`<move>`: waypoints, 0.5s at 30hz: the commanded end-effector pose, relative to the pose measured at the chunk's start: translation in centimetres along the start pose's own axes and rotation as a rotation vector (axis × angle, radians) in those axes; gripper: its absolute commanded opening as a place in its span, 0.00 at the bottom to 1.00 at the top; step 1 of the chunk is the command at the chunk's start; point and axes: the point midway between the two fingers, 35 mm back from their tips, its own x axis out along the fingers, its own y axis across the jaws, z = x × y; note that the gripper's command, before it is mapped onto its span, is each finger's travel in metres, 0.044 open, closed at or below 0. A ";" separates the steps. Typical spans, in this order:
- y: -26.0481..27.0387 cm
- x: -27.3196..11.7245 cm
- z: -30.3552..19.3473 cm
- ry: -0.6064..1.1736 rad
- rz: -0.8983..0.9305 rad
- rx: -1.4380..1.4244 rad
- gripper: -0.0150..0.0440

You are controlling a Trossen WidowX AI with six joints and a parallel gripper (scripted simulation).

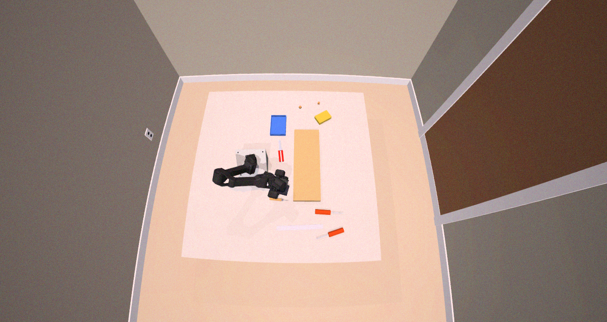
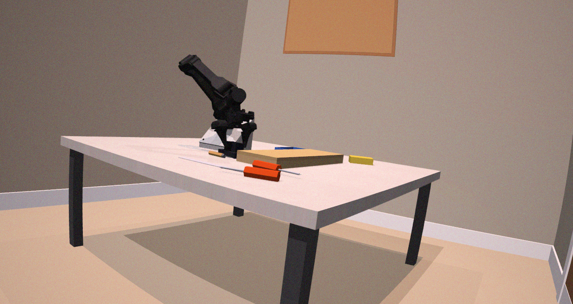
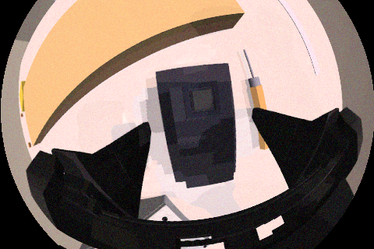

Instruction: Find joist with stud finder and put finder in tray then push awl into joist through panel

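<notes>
The black stud finder (image 1: 285, 190) (image 2: 229, 154) (image 3: 204, 140) lies on the table beside the panel. My gripper (image 1: 276, 183) (image 2: 237, 143) (image 3: 204, 120) is open, its fingers on either side of the stud finder and not closed on it. The awl (image 1: 275, 199) (image 2: 215, 154) (image 3: 258, 95), with an orange handle and thin metal tip, lies near the right finger in the wrist view, which partly covers its handle. The tan floor panel (image 1: 306, 165) (image 2: 296, 154) (image 3: 128, 19) shows no visible hole; the joist is hidden. The blue tray (image 1: 278, 125) (image 2: 289, 147) is empty.
Two orange-red screwdrivers (image 1: 323, 212) (image 1: 335, 232) and a pale strip (image 1: 299, 227) lie past the panel's near end. A red-handled tool (image 1: 279, 155) lies between tray and arm. A yellow block (image 1: 323, 117) (image 2: 360, 160) and two small orange pieces (image 1: 299, 106) (image 1: 318, 102) lie beyond the panel.
</notes>
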 end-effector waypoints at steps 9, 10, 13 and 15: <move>0.1 1.3 -0.7 0.003 0.002 -0.014 0.91; 0.1 1.3 -0.7 0.003 0.002 -0.014 0.87; 0.1 1.3 -0.7 0.003 0.002 -0.014 0.83; 0.1 1.3 -0.7 0.003 0.002 -0.014 0.81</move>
